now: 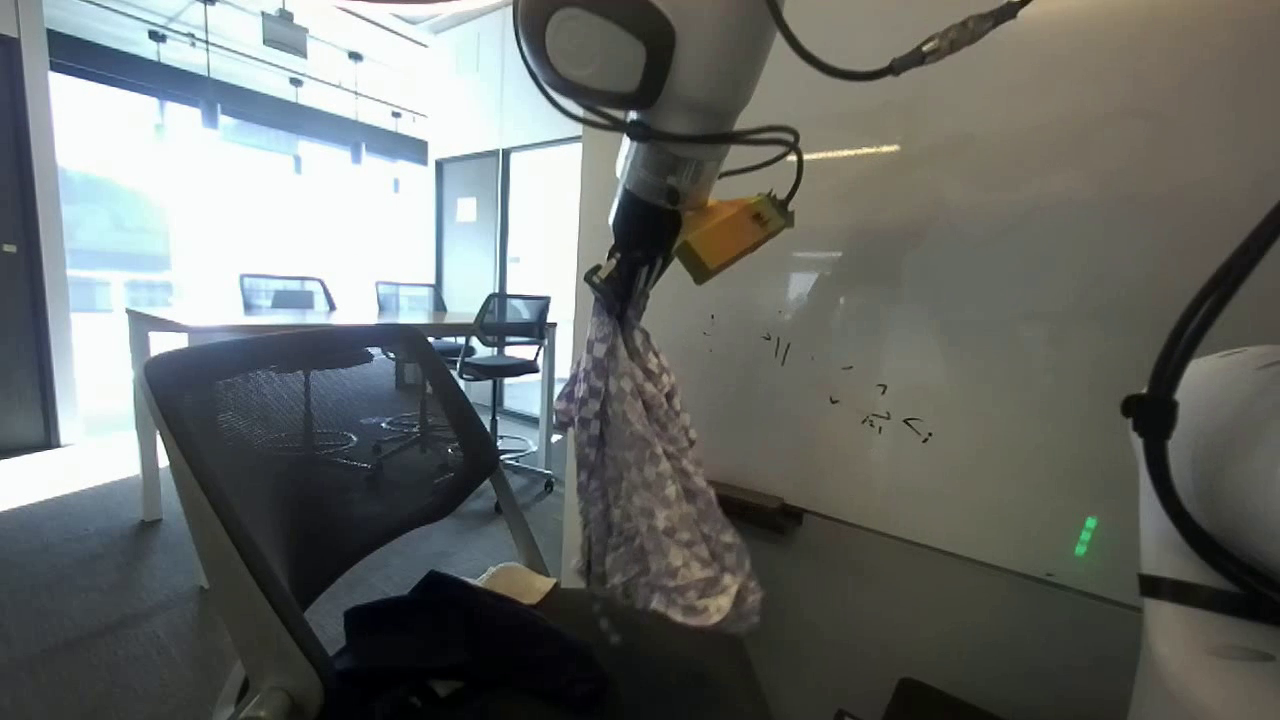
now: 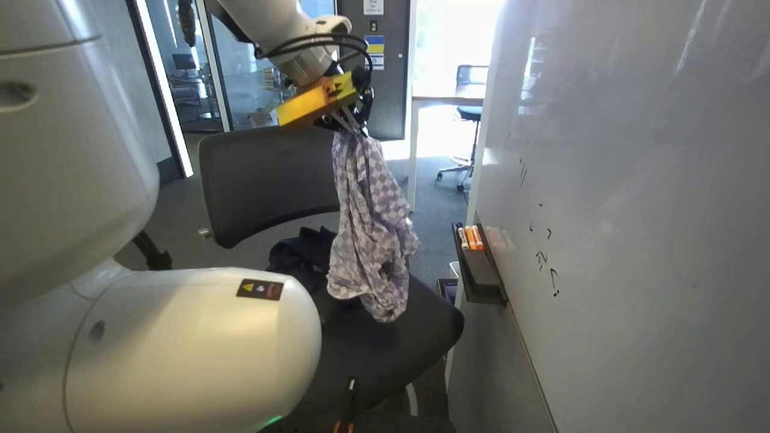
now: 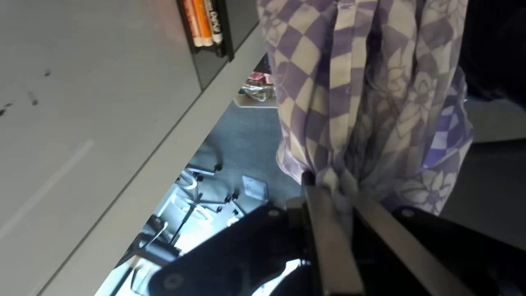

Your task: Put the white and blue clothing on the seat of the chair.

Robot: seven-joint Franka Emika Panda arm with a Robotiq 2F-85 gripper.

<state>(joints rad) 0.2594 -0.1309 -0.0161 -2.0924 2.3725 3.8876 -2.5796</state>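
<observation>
Huge whiteboard along one side, black scrawl I can't read! Near it, the chair, its seat bare towards the front edge. Over that seat in both exterior views dangles the clothing, checked white and bluish purple, hem touching or clear, can't tell; only the wrist view clearly brings out printed flowers! Dark garment heaped towards the chair's back, an exterior view adding a pale item beside it. The pincer is clamped tight on the clothing's gathered top! Smaller, markers, one with blurred lettering, and a warning label.
</observation>
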